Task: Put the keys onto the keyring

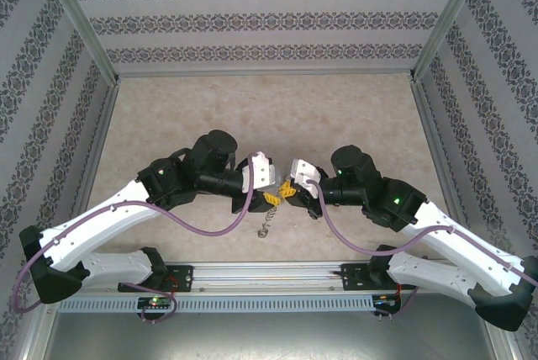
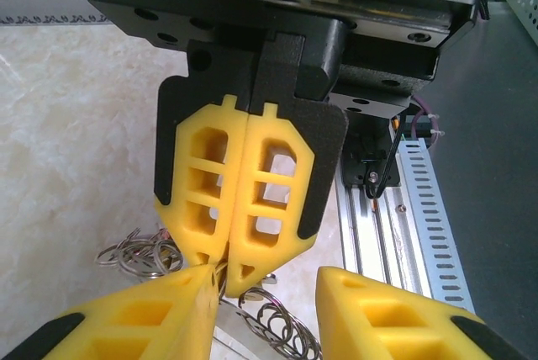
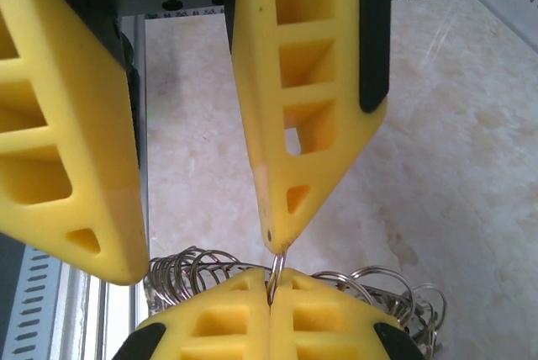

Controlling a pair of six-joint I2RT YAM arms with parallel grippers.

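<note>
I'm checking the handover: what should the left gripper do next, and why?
Probably nudge the left gripper sideways until the keyring sits between its open fingers: the right gripper pinches the keyring, but only one left fingertip touches it.

A table (image 1: 168,108) with a pale beige, marble-like top is seen from above. It is enclosed on its left, far and right sides by walls (image 1: 269,23) papered in white with bands of dark ornamental pattern. Slim metal posts (image 1: 80,19) are set at the table's far corners. Along the table's near edge a silvery metal rail (image 1: 269,272) is laid. Just outside the rail, parallel to the table's edge, a white slotted strip (image 1: 252,303) is run. Beyond it a plain grey surface (image 1: 269,339) is seen.
</note>
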